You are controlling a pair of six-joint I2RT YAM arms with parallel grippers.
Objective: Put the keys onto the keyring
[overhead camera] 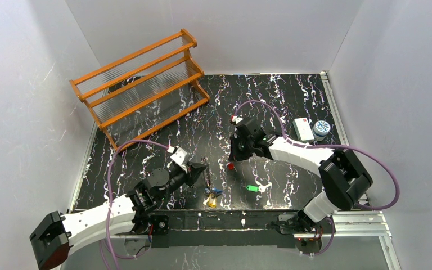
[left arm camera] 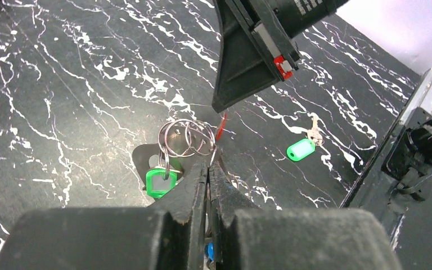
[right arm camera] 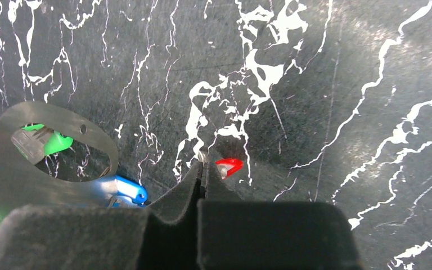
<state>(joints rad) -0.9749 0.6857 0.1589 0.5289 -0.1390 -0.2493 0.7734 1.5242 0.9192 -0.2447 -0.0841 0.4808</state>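
Left tool (left arm camera: 208,160) clamps keyring (right arm camera: 62,115), right tool (right arm camera: 202,163) — key (right arm camera: 229,165)

green key tag (left arm camera: 301,150), black white-veined table (overhead camera: 292,95)

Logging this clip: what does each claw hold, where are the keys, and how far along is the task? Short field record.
left claw: shut, pinching the keyring
right claw: shut on the red key, right beside the keyring
on the ring: green-tagged key
loose on the table: second green key
blue key: under the left claw, attachment unclear
background: wooden rack, white box
status: red key apparently not yet threaded on
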